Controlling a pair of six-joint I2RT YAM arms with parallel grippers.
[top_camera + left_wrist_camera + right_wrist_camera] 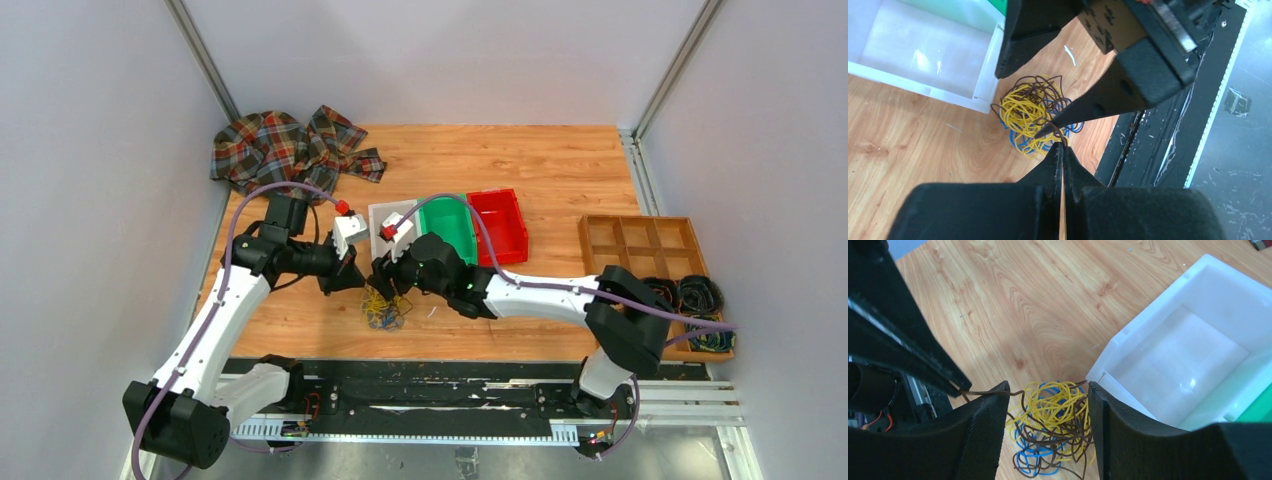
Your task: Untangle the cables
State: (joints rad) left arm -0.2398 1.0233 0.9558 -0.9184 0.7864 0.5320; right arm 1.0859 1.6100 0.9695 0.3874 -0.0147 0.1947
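The cables (383,310) are a small tangle of yellow, blue and dark brown wires on the wooden table, beside the white bin. My left gripper (1063,146) is shut on a dark brown wire that runs out of the tangle (1033,117). My right gripper (1047,390) is open, its two fingers straddling the tangle (1055,425) from above without gripping it. In the right wrist view the left gripper (955,385) shows at the left, with the brown wire stretched from it over my left finger. In the top view both grippers meet just above the tangle, left (352,280) and right (388,278).
A white bin (378,215), a green bin (447,228) and a red bin (500,225) stand just behind the tangle. A wooden compartment tray (640,245) with black wire coils (700,295) is at the right. A plaid cloth (290,150) lies at the back left. A black rail (420,385) runs along the near edge.
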